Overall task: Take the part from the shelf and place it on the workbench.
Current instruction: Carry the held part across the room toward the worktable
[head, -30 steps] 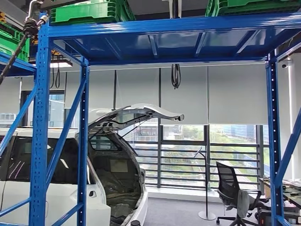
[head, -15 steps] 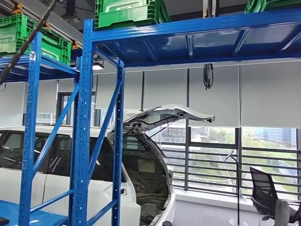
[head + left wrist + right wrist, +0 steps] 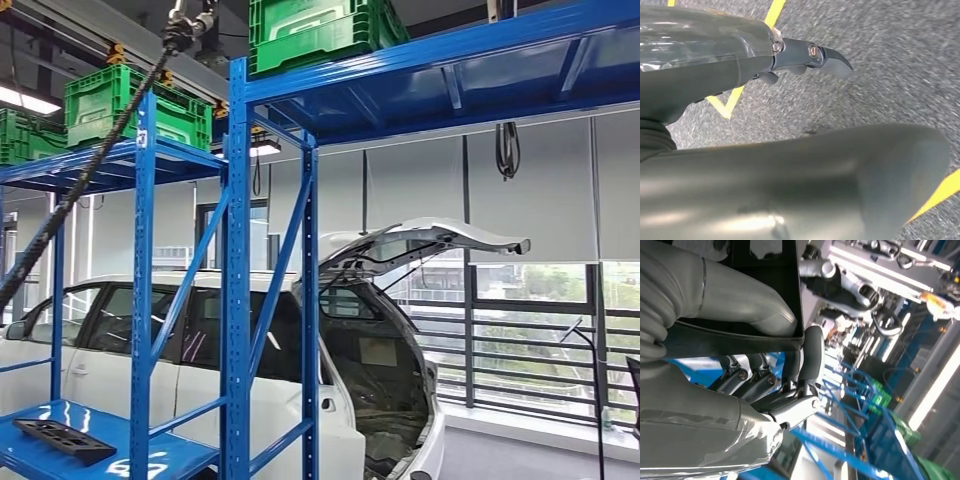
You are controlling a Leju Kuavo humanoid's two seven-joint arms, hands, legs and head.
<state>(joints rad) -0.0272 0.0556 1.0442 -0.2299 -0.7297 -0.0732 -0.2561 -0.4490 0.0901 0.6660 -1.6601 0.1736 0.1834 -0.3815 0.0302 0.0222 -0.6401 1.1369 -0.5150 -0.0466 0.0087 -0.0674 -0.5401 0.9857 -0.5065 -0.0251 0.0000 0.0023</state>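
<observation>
In the right wrist view my right hand (image 3: 791,375) holds a flat black part (image 3: 764,270). The thick grey thumb (image 3: 749,307) lies on one face and the darker fingers (image 3: 810,355) curl around its edge from the other side. My left hand (image 3: 734,60) hangs over grey floor and holds nothing, one dark finger (image 3: 828,54) stretched out straight. In the head view another flat black part (image 3: 64,440) lies on the low blue shelf board (image 3: 173,458) at the lower left.
Blue shelf racks (image 3: 238,280) stand ahead and to the left, with green crates (image 3: 136,105) on their top boards. Behind them is a white car (image 3: 98,370) with its tailgate (image 3: 423,240) raised. A black cable (image 3: 83,180) slants across the upper left. Yellow lines (image 3: 725,102) mark the floor.
The camera has turned left, so the whole scene has slid right. A second rack, more green crates and the low shelf board with the black part have come into view.
</observation>
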